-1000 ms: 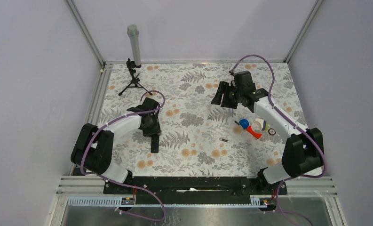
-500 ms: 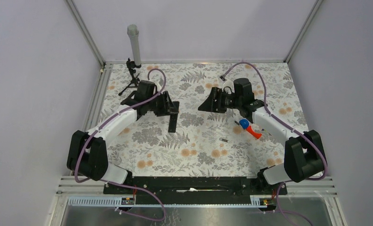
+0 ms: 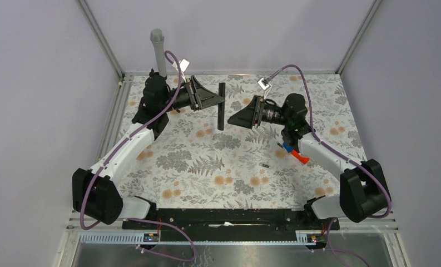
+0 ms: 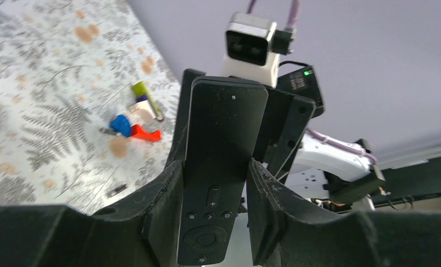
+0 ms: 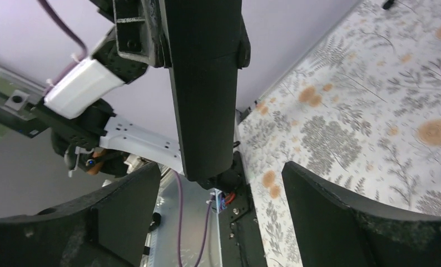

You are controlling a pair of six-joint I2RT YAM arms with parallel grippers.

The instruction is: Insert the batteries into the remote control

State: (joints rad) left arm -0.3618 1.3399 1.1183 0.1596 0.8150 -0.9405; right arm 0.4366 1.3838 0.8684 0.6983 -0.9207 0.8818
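Your left fingers (image 4: 161, 207) pinching the remote control (image 4: 221, 161), held in the air above the tabletop (image 3: 196, 183), your right fingers (image 5: 346, 217) spread wide near its plain back, one battery (image 3: 265, 164) lying loose on the tabletop.

The remote (image 3: 222, 114) has been lifted off the tabletop (image 3: 207, 167). One second ago it lay at the left of centre under the left hand (image 3: 221, 101). It is now held in the air over the far middle, clamped between that hand's fingers. The left arm has been raised and stretched out toward the far edge. The right hand (image 3: 233, 118) has been swung leftward and turned to face the left hand. Its fingers are spread apart, and their tips have been brought just beside the remote.
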